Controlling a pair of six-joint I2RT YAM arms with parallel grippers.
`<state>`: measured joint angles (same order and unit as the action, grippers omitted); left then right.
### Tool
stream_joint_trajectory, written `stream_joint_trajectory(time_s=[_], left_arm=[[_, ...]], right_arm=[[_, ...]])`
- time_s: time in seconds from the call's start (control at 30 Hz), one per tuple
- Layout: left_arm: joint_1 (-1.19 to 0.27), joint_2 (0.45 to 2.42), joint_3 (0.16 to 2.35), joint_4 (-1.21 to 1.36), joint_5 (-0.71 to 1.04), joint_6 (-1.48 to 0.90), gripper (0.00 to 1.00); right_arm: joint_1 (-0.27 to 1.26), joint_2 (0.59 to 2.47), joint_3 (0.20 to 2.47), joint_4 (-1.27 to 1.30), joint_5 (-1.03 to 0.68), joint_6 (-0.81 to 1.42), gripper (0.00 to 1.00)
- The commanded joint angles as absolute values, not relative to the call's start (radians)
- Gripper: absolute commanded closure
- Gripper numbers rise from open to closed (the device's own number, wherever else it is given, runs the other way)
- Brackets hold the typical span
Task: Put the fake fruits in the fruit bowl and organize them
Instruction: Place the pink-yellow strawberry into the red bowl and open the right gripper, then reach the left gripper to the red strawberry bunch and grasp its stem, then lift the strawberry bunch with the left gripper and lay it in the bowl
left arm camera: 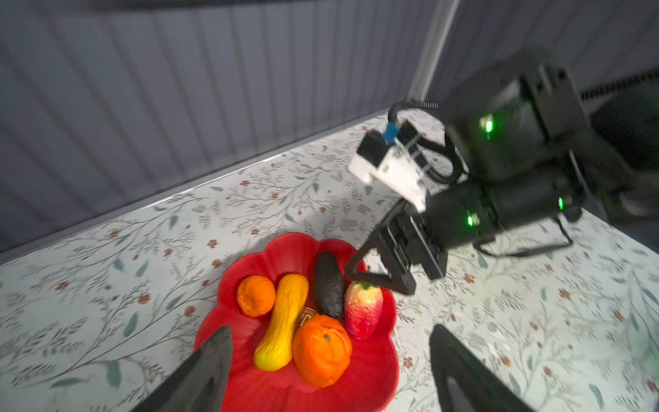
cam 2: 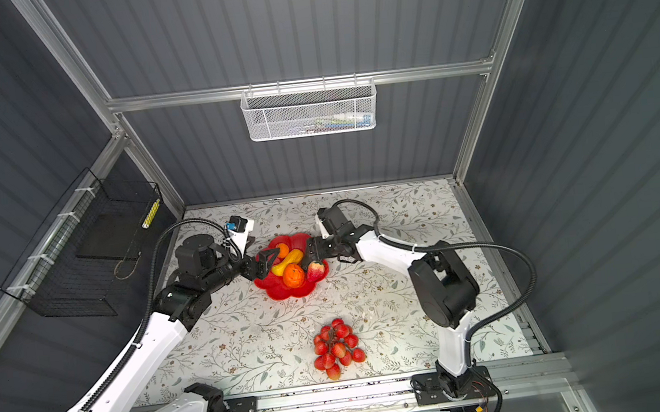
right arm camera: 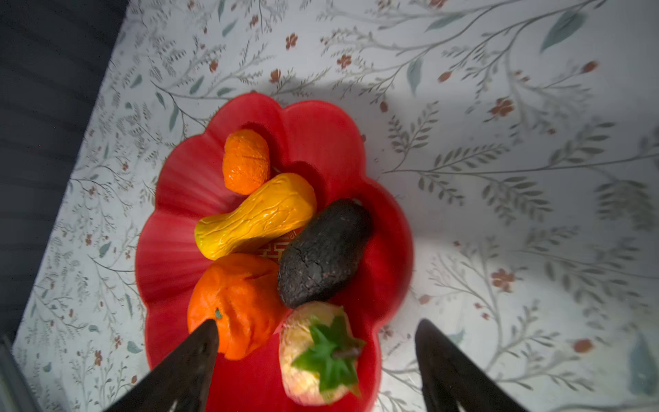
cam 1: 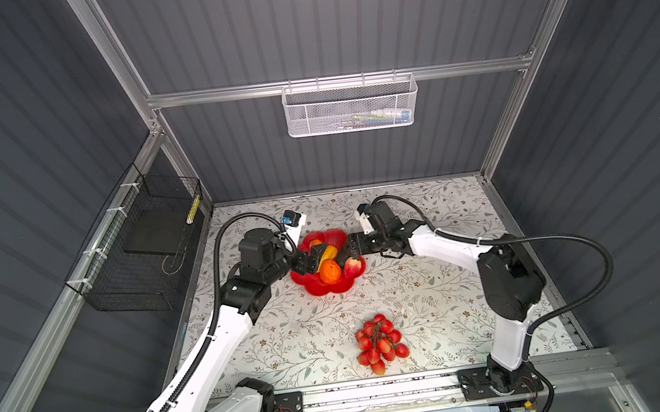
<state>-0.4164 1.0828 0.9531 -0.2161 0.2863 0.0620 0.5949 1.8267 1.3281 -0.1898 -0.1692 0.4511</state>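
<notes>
1. Right wrist view puts my right claw [right arm camera: 317, 323] low over one petal of the glossy red flower-shaped fruit bowl [right arm camera: 171, 199]. Its jaws are spread wide and empty, and the red-and-cream plastic strawberry [right arm camera: 317, 353] lies just beneath, clear of both fingers.
2. Five pieces sit in the bowl. A small wrinkled orange [right arm camera: 246, 162] touches the yellow gourd-shaped piece [right arm camera: 255, 215]. The rough near-black avocado [right arm camera: 322, 253] lies alongside the gourd, and a larger orange [right arm camera: 231, 303] presses against both. The strawberry is just beside the avocado's end.
3. The red plastic grape bunch [cam 1: 380, 341] lies on the floral worktop [cam 1: 292, 336], well apart from the bowl and toward the arm bases. It is the only fruit outside.
4. My left claw [left arm camera: 331, 329] is also wide and empty, hovering over the opposite side of the bowl.
5. In both top views the two forearms reach in from either side with wrists tipped downward, and the claws are near each other across the bowl.
6. As I judge it, the step in hand is backing out and fetching the grapes. I would lift the right claw straight up first, so a finger cannot nudge the strawberry or the larger orange.
7. I would take the bunch around its middle near the dark stem — the berries will probably flop — and set it on the bare red part nearest the arm bases.
</notes>
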Motion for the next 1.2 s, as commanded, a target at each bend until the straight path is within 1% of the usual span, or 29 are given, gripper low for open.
stream_joint_trajectory(time_s=[0.0,0.07,0.13,0.2,0.37,0.57,0.77,0.87,0.97,1.17], left_arm=[[-0.483,1.099,1.007,-0.316,0.420,0.076,0.22],[-0.579,1.088,0.981,-0.313,0.367,0.081,0.22],[-0.642,1.082,0.928,-0.275,0.379,0.056,0.22],[-0.692,1.093,0.882,-0.251,0.396,0.028,0.22],[-0.842,1.097,0.812,-0.217,0.360,-0.024,0.22],[-0.925,1.110,0.754,-0.174,0.286,-0.073,0.23],[-1.015,1.205,0.761,-0.151,0.226,-0.091,0.28],[-1.029,1.254,0.755,-0.122,0.209,-0.100,0.31],[-1.031,1.300,0.756,-0.109,0.213,-0.119,0.39],[-1.032,1.342,0.777,-0.114,0.210,-0.142,0.62]], right_arm=[[0.504,1.700,1.220,-0.062,-0.231,0.547,0.08],[0.451,1.628,1.126,0.012,-0.259,0.587,0.04],[0.412,1.572,1.049,0.068,-0.261,0.609,0.01],[0.390,1.523,0.996,0.085,-0.245,0.607,0.01],[0.353,1.435,0.922,0.070,-0.211,0.601,0.01],[0.336,1.399,0.881,0.072,-0.205,0.615,0.01],[0.328,1.401,0.872,0.083,-0.226,0.632,0.01],[0.325,1.400,0.867,0.092,-0.233,0.638,0.01],[0.325,1.398,0.867,0.091,-0.238,0.641,0.01],[0.319,1.388,0.856,0.094,-0.231,0.641,0.01]])
